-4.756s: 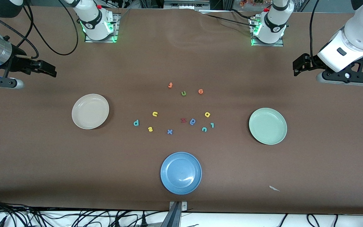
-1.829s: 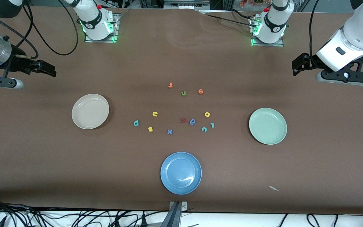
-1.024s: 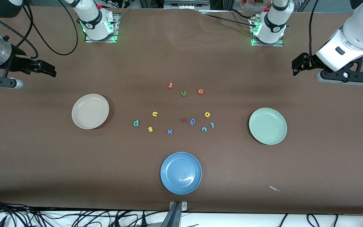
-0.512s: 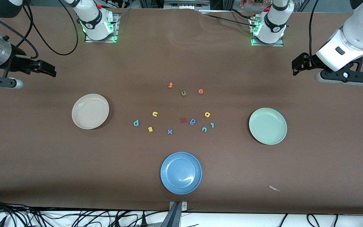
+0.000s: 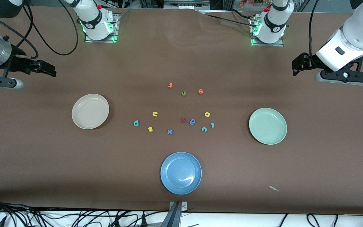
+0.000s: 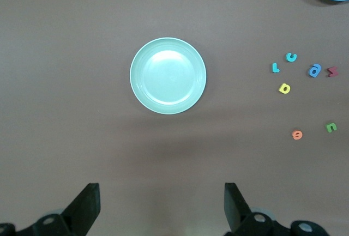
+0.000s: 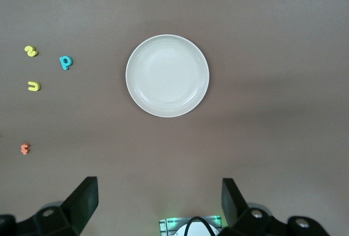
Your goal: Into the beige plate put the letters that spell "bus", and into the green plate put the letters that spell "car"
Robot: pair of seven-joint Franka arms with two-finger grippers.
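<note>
Mid-table lie the teal "b" [image 5: 136, 123], yellow "u" [image 5: 155, 114] and yellow "s" [image 5: 150, 129], on the side toward the beige plate [image 5: 90, 111]. The teal "c" [image 5: 204, 129], teal "r" [image 5: 212, 125] and yellow "a" [image 5: 207, 114] lie toward the green plate [image 5: 267, 126]. Both plates hold nothing. My left gripper [image 5: 298, 64] hangs open and empty over bare table at the left arm's end; its wrist view shows the green plate [image 6: 168, 76]. My right gripper [image 5: 47, 68] hangs open and empty at the right arm's end, the beige plate [image 7: 167, 76] in its view.
A blue plate [image 5: 181, 173] sits nearest the front camera. Other letters lie among the task's: blue round-bowled letter [image 5: 193, 121], red letter [image 5: 183, 120], blue "x" [image 5: 169, 131], olive "u" [image 5: 183, 93], orange "e" [image 5: 200, 91], orange "t" [image 5: 170, 85]. A paper scrap [image 5: 274, 188] lies near the front edge.
The left arm's wrist shifted very slightly a few seconds ago. Over the last second nothing has moved.
</note>
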